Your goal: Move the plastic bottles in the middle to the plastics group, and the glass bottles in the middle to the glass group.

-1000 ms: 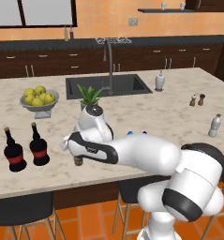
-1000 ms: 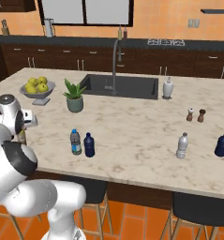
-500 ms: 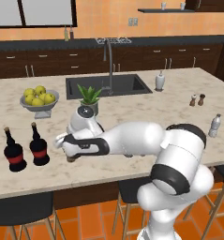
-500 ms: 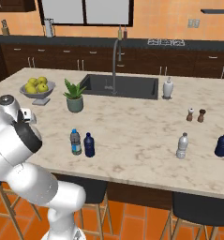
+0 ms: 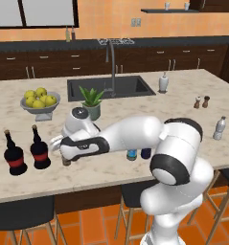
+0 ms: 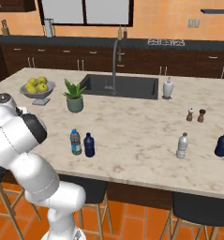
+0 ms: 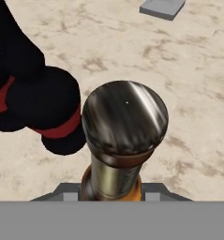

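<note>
Dark wood cabinets and an orange wall back the kitchen we look into, with a pale marble table (image 5: pixel 135 174) running across the front and a black sink (image 6: pixel 123 86) set into it. On the table we see a bowl of yellow-green fruit (image 5: pixel 39 100), a small potted plant (image 5: pixel 93 103), a white soap bottle (image 6: pixel 168 88) and the salt and pepper shakers (image 6: pixel 196 115).

At the left of the table stand the two black glass-group bottles (image 5: pixel 26 153), side by side, with red bands and cork tops. Our gripper (image 5: pixel 64 154) is just to their right, low over the table; below it we make out the base of the amber glass bottle (image 7: pixel 120 140). From the hand camera that bottle's dark shiny cap and neck rise straight up at us, close to the black bottles. We cannot tell how wide the fingers stand or whether they clasp it.

Mid-table, the clear plastic bottle with the blue label (image 6: pixel 75 142) and the dark blue plastic bottle (image 6: pixel 89 145) stand just beside each other. Far right we see the pale clear bottle (image 6: pixel 182 145), and another dark blue bottle (image 6: pixel 222 144) near it.
</note>
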Controlling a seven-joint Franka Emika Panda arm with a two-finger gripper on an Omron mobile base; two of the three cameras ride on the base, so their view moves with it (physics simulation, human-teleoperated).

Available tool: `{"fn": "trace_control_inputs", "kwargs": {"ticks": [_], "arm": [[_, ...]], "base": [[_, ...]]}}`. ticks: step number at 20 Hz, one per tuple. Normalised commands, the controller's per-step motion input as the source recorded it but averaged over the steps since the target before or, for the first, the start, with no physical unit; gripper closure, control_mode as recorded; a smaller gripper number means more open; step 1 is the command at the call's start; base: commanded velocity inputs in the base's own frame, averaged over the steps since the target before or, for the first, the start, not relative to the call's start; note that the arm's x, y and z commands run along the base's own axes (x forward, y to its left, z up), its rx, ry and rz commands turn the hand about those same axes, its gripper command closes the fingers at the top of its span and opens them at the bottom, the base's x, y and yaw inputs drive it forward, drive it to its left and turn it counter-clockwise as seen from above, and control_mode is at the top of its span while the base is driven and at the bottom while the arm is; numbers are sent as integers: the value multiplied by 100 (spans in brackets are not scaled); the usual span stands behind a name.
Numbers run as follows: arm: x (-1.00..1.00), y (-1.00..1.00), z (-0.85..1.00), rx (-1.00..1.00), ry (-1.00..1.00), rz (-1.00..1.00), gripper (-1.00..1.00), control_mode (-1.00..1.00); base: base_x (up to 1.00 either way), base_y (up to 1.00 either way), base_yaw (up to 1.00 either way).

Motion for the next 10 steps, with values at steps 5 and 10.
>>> {"fn": "trace_control_inputs", "kwargs": {"ticks": [5, 10], "arm": [[24, 11, -1, 0, 0, 3, 100, -100], [24, 15, 0, 0, 0, 1, 100, -100]], "base": [[0, 0, 0], [0, 0, 0]]}}
